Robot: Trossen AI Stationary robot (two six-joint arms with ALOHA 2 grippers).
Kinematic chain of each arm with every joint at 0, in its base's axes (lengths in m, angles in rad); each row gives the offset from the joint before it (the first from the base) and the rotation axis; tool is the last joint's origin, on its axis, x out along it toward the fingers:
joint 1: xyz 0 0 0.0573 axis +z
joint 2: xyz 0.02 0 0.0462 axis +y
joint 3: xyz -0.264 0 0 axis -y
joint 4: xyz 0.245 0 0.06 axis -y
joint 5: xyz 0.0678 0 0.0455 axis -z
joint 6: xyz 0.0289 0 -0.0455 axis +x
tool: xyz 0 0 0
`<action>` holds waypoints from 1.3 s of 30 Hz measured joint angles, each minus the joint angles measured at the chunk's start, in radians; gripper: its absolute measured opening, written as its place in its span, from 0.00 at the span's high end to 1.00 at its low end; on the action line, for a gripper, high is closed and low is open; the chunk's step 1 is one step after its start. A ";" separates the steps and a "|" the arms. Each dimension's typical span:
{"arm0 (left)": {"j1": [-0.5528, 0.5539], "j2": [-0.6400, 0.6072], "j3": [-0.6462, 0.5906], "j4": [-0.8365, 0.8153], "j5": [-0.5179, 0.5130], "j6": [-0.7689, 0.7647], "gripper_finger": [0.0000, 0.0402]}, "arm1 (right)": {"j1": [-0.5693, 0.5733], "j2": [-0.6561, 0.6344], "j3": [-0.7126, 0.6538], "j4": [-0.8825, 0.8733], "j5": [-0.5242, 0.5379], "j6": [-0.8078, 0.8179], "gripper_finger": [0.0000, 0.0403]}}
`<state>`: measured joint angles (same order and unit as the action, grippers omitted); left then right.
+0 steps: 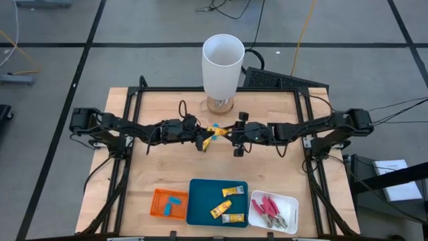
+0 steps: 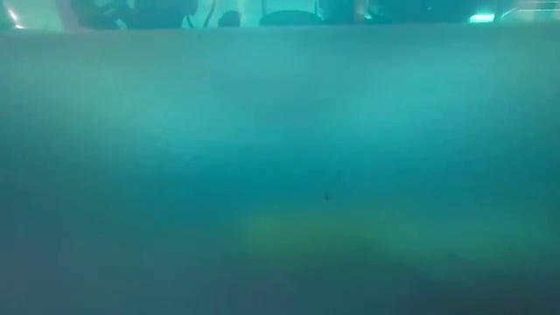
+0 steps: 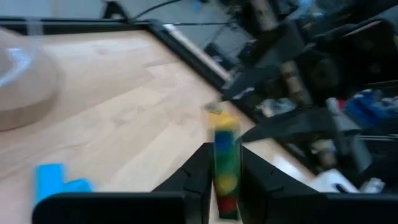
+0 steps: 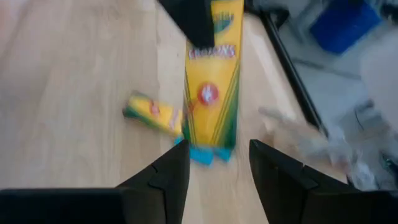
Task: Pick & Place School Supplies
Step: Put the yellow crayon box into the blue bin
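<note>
Yellow crayon box [image 3: 225, 163] sits edge-on between my left gripper's [image 3: 224, 186] fingers, which are closed against its two broad faces. In the high view this left gripper [image 1: 202, 140] is at table centre, just in front of the tall white cylinder [image 1: 222, 63]. My right gripper [image 1: 235, 138] faces it from the other side; its fingers [image 4: 168, 177] stand partly apart with nothing between them, just short of the box's near end [image 4: 213, 81]. A second, smaller crayon box [image 4: 153, 114] lies flat on the wood beside the held one, and a light-blue block [image 4: 202, 155] lies at the held box's foot.

Front edge of table [image 1: 154, 167]: orange tray [image 1: 158, 199] holds a blue block [image 1: 175, 204]; teal tray [image 1: 199, 201] holds three yellow boxes [image 1: 221, 209]; white tray [image 1: 289, 204] holds red-handled pliers [image 1: 269, 207]. Low view is murky; nothing readable there.
</note>
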<state>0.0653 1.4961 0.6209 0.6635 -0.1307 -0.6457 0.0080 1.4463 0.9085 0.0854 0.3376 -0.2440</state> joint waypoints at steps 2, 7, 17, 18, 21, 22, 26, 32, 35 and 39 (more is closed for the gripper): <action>0.007 -0.001 -0.003 -0.014 -0.012 0.006 0.87 | 0.010 -0.039 -0.006 -0.067 0.005 0.042 0.61; 0.018 0.000 -0.003 -0.009 -0.001 0.029 0.92 | 0.036 -0.123 -0.019 -0.140 0.000 0.116 0.61; 0.004 0.000 -0.003 0.024 0.153 0.042 0.88 | 0.048 -0.330 -0.226 -0.120 0.002 0.293 0.61; -0.002 0.000 -0.003 0.029 0.171 0.042 0.89 | 0.048 -0.352 -0.254 -0.101 0.002 0.307 0.61; -0.025 0.000 -0.003 0.043 0.235 0.042 0.92 | 0.048 -0.419 -0.335 -0.003 0.002 0.332 0.61; -0.033 0.000 -0.003 0.046 0.262 0.043 0.92 | 0.048 -0.440 -0.364 0.030 0.002 0.338 0.61; -0.085 0.000 -0.003 0.045 0.348 0.063 0.92 | 0.048 -0.513 -0.471 0.179 0.001 0.342 0.61; -0.204 0.000 -0.003 0.045 0.369 0.091 0.87 | 0.048 -0.582 -0.588 0.392 -0.001 0.341 0.61; -0.252 0.000 -0.003 0.045 0.370 0.086 0.90 | 0.048 -0.599 -0.610 0.437 -0.002 0.339 0.61; -0.308 0.000 -0.003 0.044 0.370 0.076 0.92 | 0.048 -0.605 -0.614 0.444 -0.006 0.338 0.61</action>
<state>-0.2424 1.4965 0.6182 0.7076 0.2390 -0.5695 0.0563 0.8410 0.2943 0.5290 0.3317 0.0936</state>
